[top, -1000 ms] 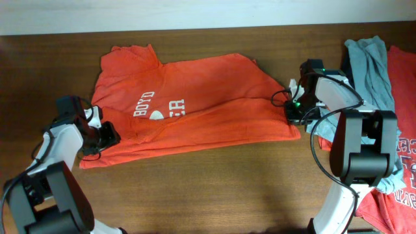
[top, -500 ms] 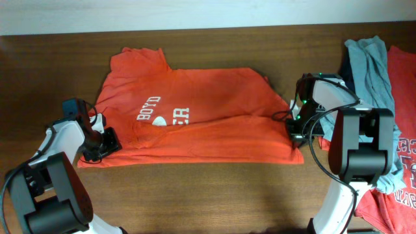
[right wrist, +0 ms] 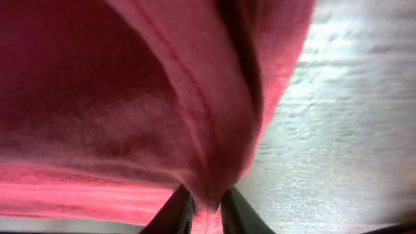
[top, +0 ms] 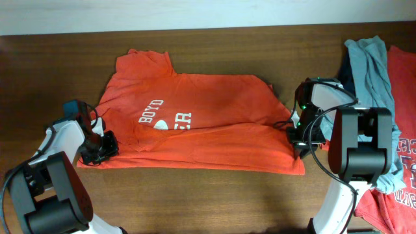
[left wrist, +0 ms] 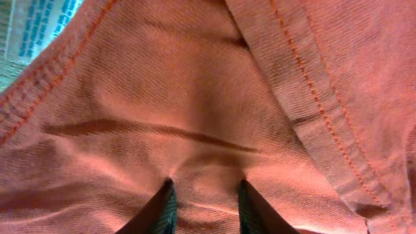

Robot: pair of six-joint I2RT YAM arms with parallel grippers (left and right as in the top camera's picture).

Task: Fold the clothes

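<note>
An orange-red T-shirt (top: 208, 123) with white print "BOYD" lies spread across the table, its near half folded over. My left gripper (top: 103, 144) is closing on the shirt's left edge; the left wrist view shows orange cloth (left wrist: 195, 97) under the parted fingers (left wrist: 162, 211). My right gripper (top: 298, 138) is shut on the shirt's right edge; the right wrist view shows a fold of the cloth (right wrist: 214, 130) squeezed between the fingers (right wrist: 179, 211).
A heap of other clothes lies at the right edge: a pale grey-blue T-shirt (top: 374, 65), a navy one (top: 347, 66) under it, and an orange-red one with white print (top: 400, 188). A pale wall strip runs along the far edge of the table.
Both grippers have moved toward the near edge of the table, the right one dragging the orange-red shirt with it. The shirt lies flatter and more stretched out.
</note>
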